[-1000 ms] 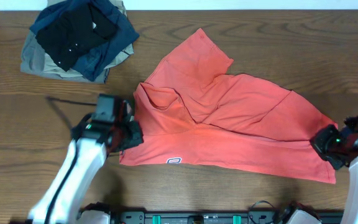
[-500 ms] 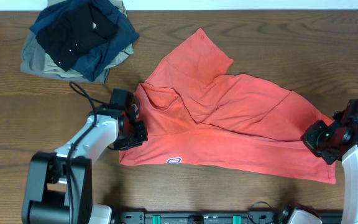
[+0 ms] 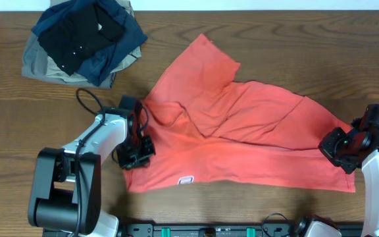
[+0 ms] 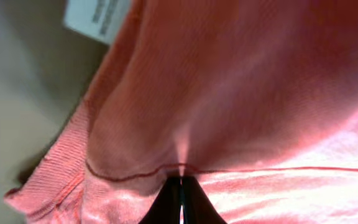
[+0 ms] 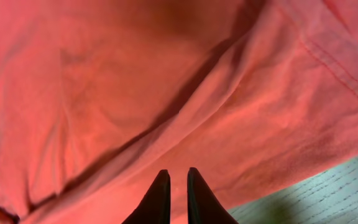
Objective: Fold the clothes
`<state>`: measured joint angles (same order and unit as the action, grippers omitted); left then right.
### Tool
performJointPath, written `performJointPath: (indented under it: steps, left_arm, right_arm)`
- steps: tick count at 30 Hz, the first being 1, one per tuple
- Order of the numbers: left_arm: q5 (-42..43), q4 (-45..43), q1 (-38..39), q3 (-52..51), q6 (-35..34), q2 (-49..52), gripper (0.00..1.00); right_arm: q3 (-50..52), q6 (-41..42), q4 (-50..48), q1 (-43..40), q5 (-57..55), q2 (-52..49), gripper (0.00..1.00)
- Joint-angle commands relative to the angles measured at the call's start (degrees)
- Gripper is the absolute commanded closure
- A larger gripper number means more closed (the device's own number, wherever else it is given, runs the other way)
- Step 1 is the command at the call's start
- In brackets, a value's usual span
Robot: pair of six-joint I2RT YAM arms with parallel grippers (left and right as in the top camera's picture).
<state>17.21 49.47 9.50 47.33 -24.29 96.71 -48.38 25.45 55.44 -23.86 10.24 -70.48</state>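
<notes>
The coral-red T-shirt (image 3: 249, 131) lies spread and creased across the middle of the table. My left gripper (image 3: 139, 150) is at its left edge, shut on a pinch of cloth beside a seam (image 4: 181, 179). The ribbed collar (image 4: 48, 174) and white neck label (image 4: 95, 14) show just beyond it. My right gripper (image 3: 333, 148) hangs over the shirt's right edge. Its fingers (image 5: 178, 171) stand a narrow gap apart, with red cloth under them and nothing between them. A small pale logo (image 3: 185, 179) shows near the front hem.
A pile of folded black, navy and khaki garments (image 3: 81, 39) sits at the back left. Bare wooden table (image 3: 308, 39) surrounds the shirt, and a strip of it shows by the shirt's edge (image 5: 328, 193). The left arm's cable (image 3: 87, 99) loops beside it.
The left gripper has dragged the shirt's left edge toward the front, stretching and flattening that side. The upper sleeve slid left. The right gripper's fingers have parted slightly.
</notes>
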Motion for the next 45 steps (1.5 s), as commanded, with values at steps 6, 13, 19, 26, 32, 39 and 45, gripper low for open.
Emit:
performJointPath:
  steps: [6, 13, 19, 26, 32, 39, 45]
  left_arm:
    - [-6.4, 11.1, 0.2, -3.0, -1.4, -9.1, 0.94]
    - [-5.9, 17.7, 0.2, -2.9, -2.4, -25.6, 0.94]
    - [-4.5, 16.3, 0.2, 1.6, -1.8, -33.9, 0.75]
    - [-2.9, 13.6, 0.2, 18.2, 7.4, -27.9, 0.02]
    - [-2.8, 5.6, 0.3, 36.5, 15.6, -11.5, 0.02]
    - [-3.0, -0.5, 2.1, 52.8, 25.6, 11.8, 0.02]
    - [-4.9, -13.0, 2.6, 53.8, 28.7, 23.8, 0.02]
  right_arm:
    - [-0.7, 0.6, 0.0, 0.6, -1.0, -0.1, 0.88]
    - [-0.9, -0.9, 0.0, 0.6, -1.2, -0.1, 0.76]
    - [-5.0, -2.9, 0.4, 0.8, 0.9, -0.1, 0.39]
    - [-14.0, -4.6, 3.8, 4.5, 2.1, -0.1, 0.14]
    - [-15.3, -4.5, 3.5, 11.0, 2.0, -0.5, 0.11]
    - [-15.3, -4.6, 4.4, 15.5, 2.0, -4.2, 0.11]
    - [-15.3, -5.5, 6.1, 17.6, 1.7, -7.6, 0.10]
